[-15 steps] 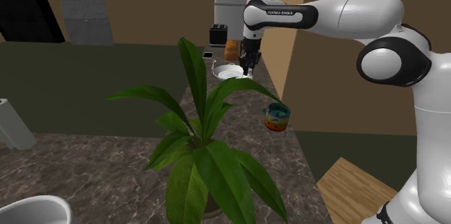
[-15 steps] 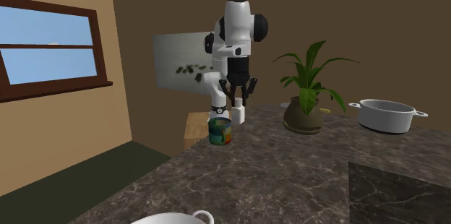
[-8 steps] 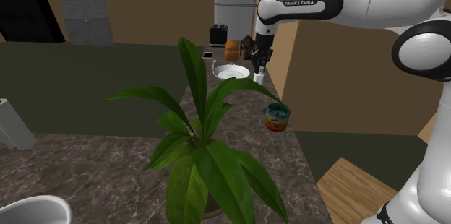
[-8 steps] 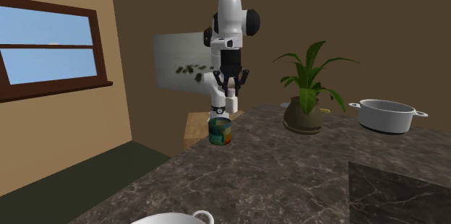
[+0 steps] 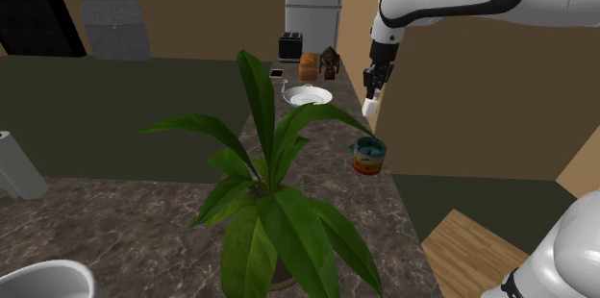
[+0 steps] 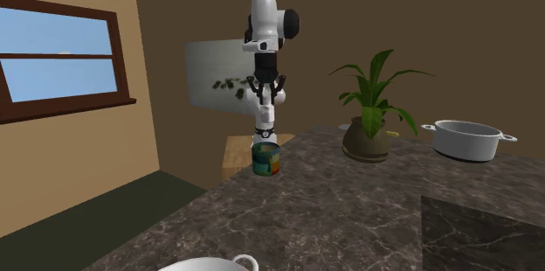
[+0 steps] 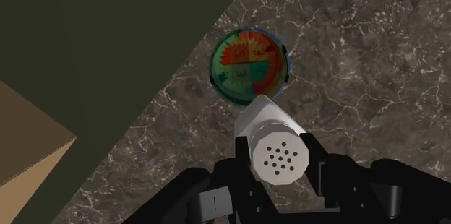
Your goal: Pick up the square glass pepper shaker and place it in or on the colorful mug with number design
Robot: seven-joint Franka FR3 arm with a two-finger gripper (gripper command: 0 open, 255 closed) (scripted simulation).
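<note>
One shaker (image 7: 270, 141) is hanging clamped in the jaws | hovering above the mug (image 7: 246, 65), slightly off-centre | next: centring over its mouth, lowering gently before letting go.

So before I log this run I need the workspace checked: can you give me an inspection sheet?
Surface: dark marbled counter; the mug stands near its edge.
Job's things: white shaker held in the air above the colourful mug, not touching it; mug upright.
Clutter: plant, grey pot, white bowl, toaster.
Gripper: gripper shut on the shaker, pointing down.
Cables: nothing seen.
Surroundings: window, tan wall, dark floor.
</note>
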